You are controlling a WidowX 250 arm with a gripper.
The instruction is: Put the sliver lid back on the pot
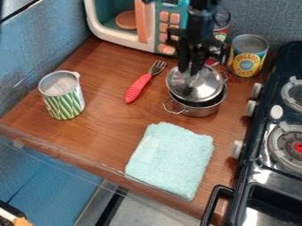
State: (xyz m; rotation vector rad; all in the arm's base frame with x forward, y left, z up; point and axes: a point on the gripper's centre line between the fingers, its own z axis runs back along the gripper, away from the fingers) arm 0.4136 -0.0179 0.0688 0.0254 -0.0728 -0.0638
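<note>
The black gripper (191, 69) hangs down from the top edge over the silver lid (202, 89), overlapping its back part and hiding the lid's handle. Shiny and round, the lid lies over the small metal pot (200, 111), offset toward the back and left. A dark strip of the pot's inside shows along the front and right of the lid. Whether the lid touches the pot's rim or hovers just above it, I cannot tell. One wire handle of the pot sticks out at the left.
A red-handled fork (139, 87) lies left of the pot, with a green-striped can (63, 100) farther left. Behind stand a toy microwave (115, 39) and a yellow-labelled can (247, 62). A folded light-blue towel (171, 159) lies in front; the stove (265, 170) borders the right.
</note>
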